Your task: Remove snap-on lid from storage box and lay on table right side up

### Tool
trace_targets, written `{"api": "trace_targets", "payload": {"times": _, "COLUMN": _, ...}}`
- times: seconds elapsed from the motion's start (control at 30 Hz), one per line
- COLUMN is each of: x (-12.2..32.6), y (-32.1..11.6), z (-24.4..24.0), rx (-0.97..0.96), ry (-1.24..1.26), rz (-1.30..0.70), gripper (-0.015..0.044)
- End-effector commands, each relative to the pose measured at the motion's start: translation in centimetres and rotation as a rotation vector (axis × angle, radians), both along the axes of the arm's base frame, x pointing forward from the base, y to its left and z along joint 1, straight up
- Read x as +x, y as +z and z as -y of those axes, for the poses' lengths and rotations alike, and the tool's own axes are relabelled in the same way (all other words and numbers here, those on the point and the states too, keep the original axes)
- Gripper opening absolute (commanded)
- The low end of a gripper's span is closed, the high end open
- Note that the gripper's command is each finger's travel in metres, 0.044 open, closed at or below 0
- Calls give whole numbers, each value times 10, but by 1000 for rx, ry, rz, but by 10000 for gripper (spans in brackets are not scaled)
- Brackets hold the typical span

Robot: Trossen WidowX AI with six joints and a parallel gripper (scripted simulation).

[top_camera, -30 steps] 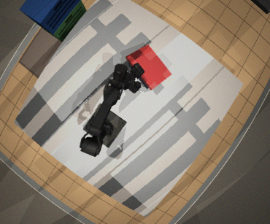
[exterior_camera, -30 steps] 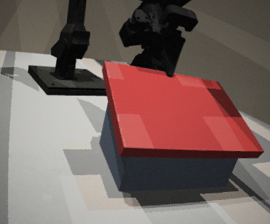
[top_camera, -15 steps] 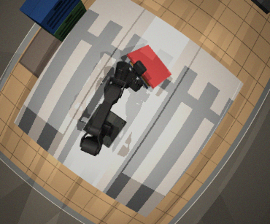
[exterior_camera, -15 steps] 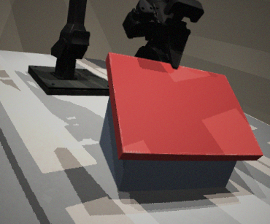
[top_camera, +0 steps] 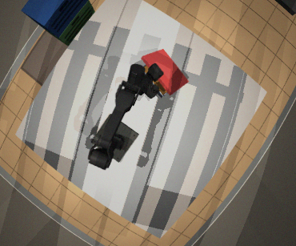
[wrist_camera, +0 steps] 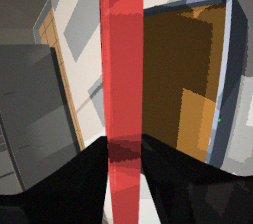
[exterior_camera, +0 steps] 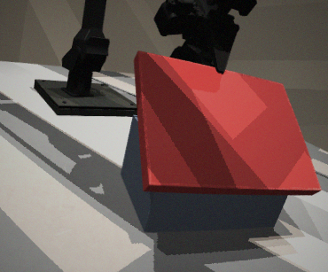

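Observation:
The red lid (top_camera: 166, 68) (exterior_camera: 253, 145) (wrist_camera: 125, 75) is tilted up steeply, its arm-side edge raised and its far edge low over the far side of the box. The dark blue storage box (exterior_camera: 213, 213) (wrist_camera: 236, 75) stands on the table (exterior_camera: 31, 176); its orange-brown inside shows beside the lid in the wrist view. My gripper (exterior_camera: 221, 70) (wrist_camera: 123, 142) is shut on the raised edge of the lid, one finger on each face. Whether the low edge still touches the box rim is hidden under the lid.
The arm's base plate (top_camera: 128, 137) (exterior_camera: 84, 103) stands on the table behind the box in the exterior view. A blue block (top_camera: 52, 5) with a green part (top_camera: 78, 23) is beyond the upper left table edge. A grey cabinet (wrist_camera: 28, 95) shows at left in the wrist view.

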State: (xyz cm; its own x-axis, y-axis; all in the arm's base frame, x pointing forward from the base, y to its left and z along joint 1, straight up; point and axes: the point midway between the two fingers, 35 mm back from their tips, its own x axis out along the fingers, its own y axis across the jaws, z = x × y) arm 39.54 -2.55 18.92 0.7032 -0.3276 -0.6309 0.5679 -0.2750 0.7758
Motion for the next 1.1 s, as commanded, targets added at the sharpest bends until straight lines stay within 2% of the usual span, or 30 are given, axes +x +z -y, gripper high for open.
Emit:
{"api": "trace_targets", "payload": {"times": 0.0, "x": 3, "y": 8, "z": 1, "rx": -3, "ry": 1, "rz": 10, "gripper": 0}}
{"api": "trace_targets", "payload": {"times": 1.07, "x": 12, "y": 50, "z": 6, "rx": -3, "ry": 1, "rz": 10, "gripper": 0}}
